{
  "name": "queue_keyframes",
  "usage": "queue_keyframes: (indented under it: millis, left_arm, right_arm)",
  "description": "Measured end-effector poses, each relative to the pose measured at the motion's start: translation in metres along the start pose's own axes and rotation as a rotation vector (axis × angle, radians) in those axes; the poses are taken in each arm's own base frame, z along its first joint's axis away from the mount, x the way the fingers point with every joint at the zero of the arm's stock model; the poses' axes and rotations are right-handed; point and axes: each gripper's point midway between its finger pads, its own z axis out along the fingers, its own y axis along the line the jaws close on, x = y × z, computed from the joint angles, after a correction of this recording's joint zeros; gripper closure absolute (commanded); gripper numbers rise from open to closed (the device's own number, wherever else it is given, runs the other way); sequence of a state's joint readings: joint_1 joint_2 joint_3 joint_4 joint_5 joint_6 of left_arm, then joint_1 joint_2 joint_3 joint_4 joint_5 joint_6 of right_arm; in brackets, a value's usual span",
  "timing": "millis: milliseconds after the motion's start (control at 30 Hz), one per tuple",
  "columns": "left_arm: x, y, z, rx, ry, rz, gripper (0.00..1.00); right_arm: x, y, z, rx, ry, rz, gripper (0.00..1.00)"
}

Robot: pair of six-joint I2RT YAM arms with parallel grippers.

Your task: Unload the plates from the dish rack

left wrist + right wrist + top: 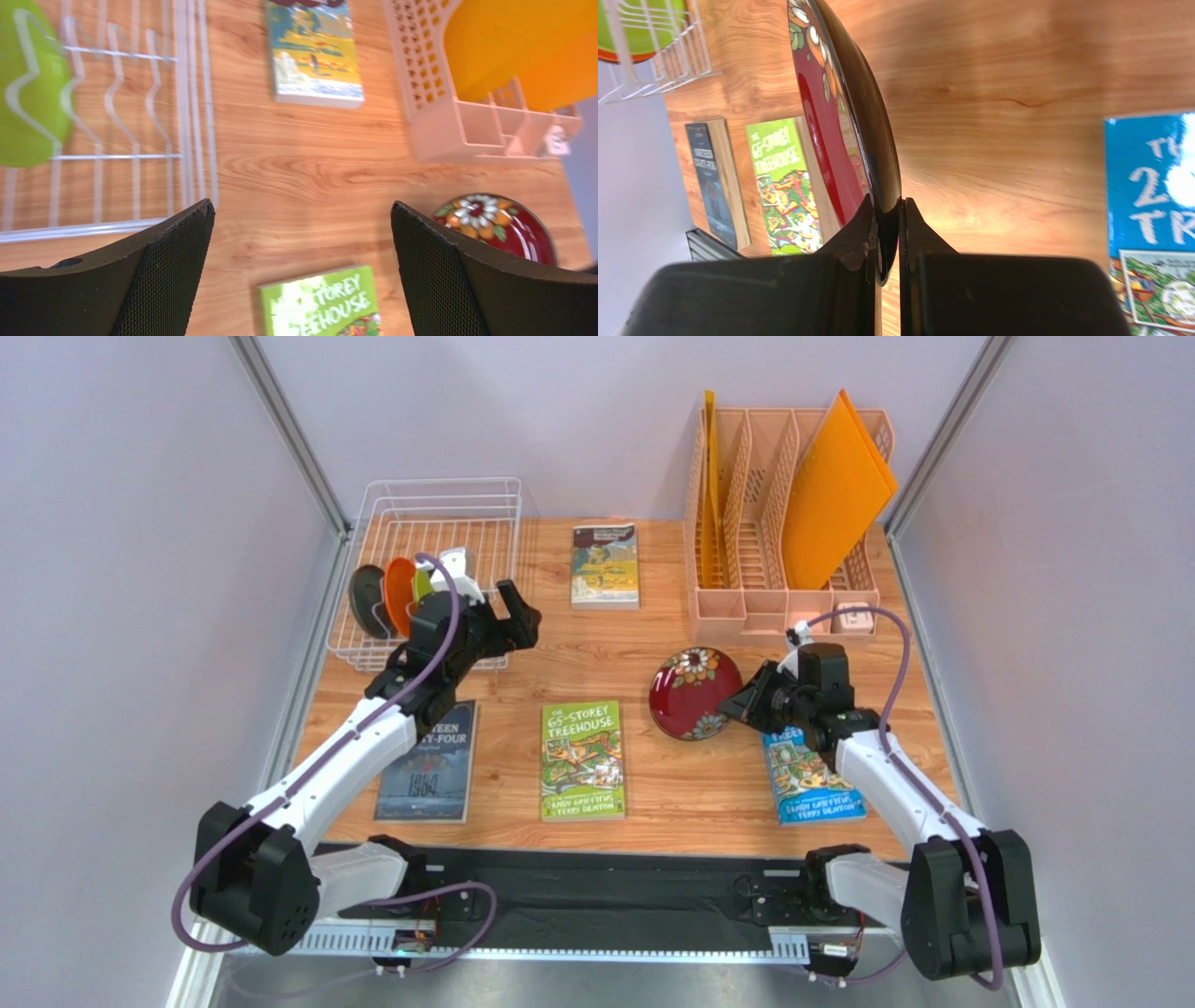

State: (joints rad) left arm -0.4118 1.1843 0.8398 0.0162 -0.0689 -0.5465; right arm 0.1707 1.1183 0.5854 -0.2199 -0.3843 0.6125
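Rack [435, 487] holds three plates [400, 595]; right jaws clamp one red plate [694, 693], left jaws apart.

left claw [302, 213] spread wide | lime green plate [28, 84] in dish rack [191, 105] | red floral plate [502, 227] right

The left tool [300, 210] hangs spread wide over bare table [631, 637] at the dish rack [446, 482]'s right front corner. The rack's wire wall stands between it and the three plates [397, 597] at front left. Beyond, a yellow book [605, 566] and the organizer [751, 605] bound the open strip. The right tool [887, 203], clamped on the red plate [696, 693], occupies the gap between organizer and blue book [811, 773].
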Motion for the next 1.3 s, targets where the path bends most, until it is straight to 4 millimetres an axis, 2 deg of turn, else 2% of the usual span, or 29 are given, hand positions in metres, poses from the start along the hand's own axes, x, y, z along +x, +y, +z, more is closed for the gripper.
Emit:
queue_keyframes:
  millis: [233,467,767,800,867,1133,1300]
  left_arm:
    - [-0.016,0.039,-0.008,-0.212,-0.048,0.119,0.00]
    - [-0.036,0.058,-0.010,-0.317,-0.079,0.162,0.00]
    - [-0.041,0.079,-0.013,-0.370,-0.081,0.153,0.00]
    - [-0.042,0.082,-0.014,-0.378,-0.081,0.151,0.00]
    - [-0.044,0.087,-0.014,-0.390,-0.083,0.145,0.00]
    - [-0.040,0.097,-0.009,-0.400,-0.062,0.136,0.00]
    - [-0.037,0.111,-0.005,-0.425,-0.042,0.126,0.01]
  right_arm:
    - [0.009,-0.018,0.004,0.050,0.041,0.032,1.00]
    - [0.027,-0.034,0.025,0.073,0.141,0.084,1.00]
    - [0.028,-0.035,0.033,0.059,0.159,0.108,0.72]
    - [0.028,-0.037,0.033,0.070,0.159,0.110,0.62]
    - [0.031,-0.042,0.031,0.098,0.166,0.113,0.50]
    - [0.039,-0.055,0.026,0.170,0.192,0.114,0.41]
    - [0.032,-0.054,0.017,0.202,0.171,0.084,0.39]
